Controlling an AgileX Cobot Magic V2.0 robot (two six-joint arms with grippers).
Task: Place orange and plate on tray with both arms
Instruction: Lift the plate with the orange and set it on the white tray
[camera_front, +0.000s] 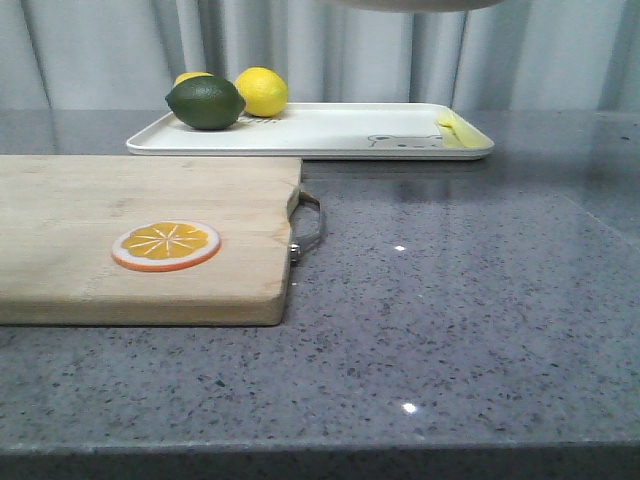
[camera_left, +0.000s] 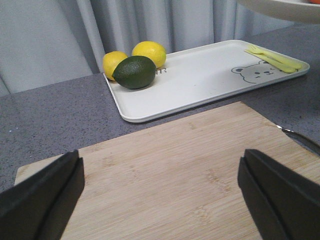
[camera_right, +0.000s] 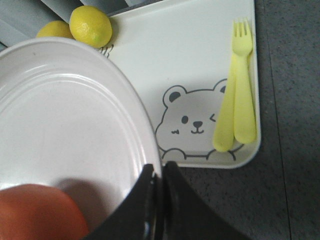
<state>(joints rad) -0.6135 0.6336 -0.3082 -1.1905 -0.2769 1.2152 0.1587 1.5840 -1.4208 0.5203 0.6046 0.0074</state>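
My right gripper (camera_right: 160, 172) is shut on the rim of the off-white plate (camera_right: 70, 125) and holds it in the air above the white bear tray (camera_right: 190, 55). The orange (camera_right: 37, 212) lies in the plate at the near side. The plate's underside shows at the top of the front view (camera_front: 410, 4) and of the left wrist view (camera_left: 280, 7). The tray (camera_front: 330, 130) lies at the back of the table. My left gripper (camera_left: 160, 195) is open and empty above the wooden cutting board (camera_left: 190, 170).
On the tray lie two lemons (camera_front: 261, 91), a dark green lime (camera_front: 205, 102) and yellow cutlery (camera_right: 237, 90). An orange slice disc (camera_front: 166, 245) lies on the cutting board (camera_front: 140, 240), whose metal handle (camera_front: 308, 226) sticks out right. Grey curtains hang behind.
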